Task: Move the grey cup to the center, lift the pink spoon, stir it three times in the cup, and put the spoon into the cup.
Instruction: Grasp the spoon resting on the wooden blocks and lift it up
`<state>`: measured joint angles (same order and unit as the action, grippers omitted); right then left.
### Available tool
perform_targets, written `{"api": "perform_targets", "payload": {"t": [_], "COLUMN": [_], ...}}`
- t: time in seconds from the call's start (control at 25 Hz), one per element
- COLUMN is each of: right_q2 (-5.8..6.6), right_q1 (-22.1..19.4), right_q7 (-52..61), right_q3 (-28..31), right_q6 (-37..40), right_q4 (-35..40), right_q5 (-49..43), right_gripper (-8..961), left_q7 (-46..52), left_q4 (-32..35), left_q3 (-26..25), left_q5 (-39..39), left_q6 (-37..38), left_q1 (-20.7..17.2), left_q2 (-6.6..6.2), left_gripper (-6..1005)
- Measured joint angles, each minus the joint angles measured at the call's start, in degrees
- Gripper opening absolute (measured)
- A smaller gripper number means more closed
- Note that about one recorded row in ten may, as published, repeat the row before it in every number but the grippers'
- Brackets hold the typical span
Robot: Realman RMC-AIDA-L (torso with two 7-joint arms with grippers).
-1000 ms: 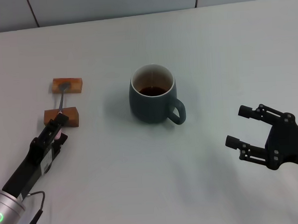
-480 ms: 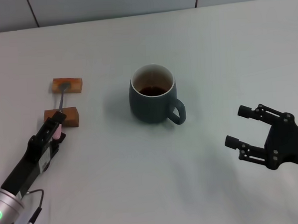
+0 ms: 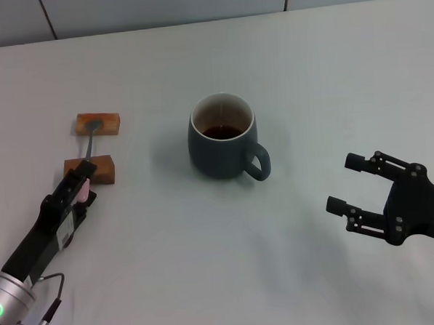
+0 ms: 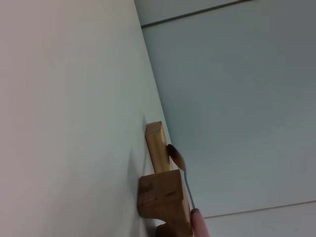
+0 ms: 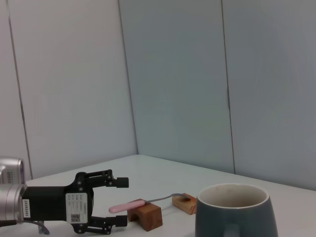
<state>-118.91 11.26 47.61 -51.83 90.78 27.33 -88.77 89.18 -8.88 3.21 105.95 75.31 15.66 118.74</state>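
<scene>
Centrally on the white table (image 3: 307, 70) stands the grey cup (image 3: 221, 138), upright, its loop handle turned toward the robot's right and a little dark liquid at the bottom of its pale inside. Well off to the robot's left, the pink spoon (image 3: 87, 158) lies bridged across two wooden blocks: its metal bowl rests on the far block (image 3: 98, 123), its neck crosses the gap, and the pink handle passes over the near block (image 3: 90, 170). The left gripper (image 3: 76, 192) sits low at the handle's end, fingers spread on either side of the pink tip (the right wrist view shows a clear gap between each finger (image 5: 112, 182) and the handle, so nothing is grasped). In the left wrist view both blocks and the spoon (image 4: 181, 174) appear close up, the spoon lying on top of them. The right gripper (image 3: 347, 182) hovers above the table well to the cup's right, its fingers parted and holding nothing.
</scene>
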Motion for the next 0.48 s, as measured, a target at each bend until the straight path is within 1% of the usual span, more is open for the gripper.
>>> {"api": "perform_targets", "payload": {"t": [0.48], "right_q2": [0.0], "right_q1": [0.0], "right_q7": [0.0], "right_q3": [-0.1], "right_q6": [-0.5], "right_q4": [-0.6], "right_q5": [0.0], "right_gripper": [787], "left_q7": [0.1], "left_q4": [-0.6], "left_q3": [-0.4], "left_q5": [0.0], "left_q6": [-0.3], "left_q1": [0.2], "left_q2": [0.0], "left_gripper": [846]}}
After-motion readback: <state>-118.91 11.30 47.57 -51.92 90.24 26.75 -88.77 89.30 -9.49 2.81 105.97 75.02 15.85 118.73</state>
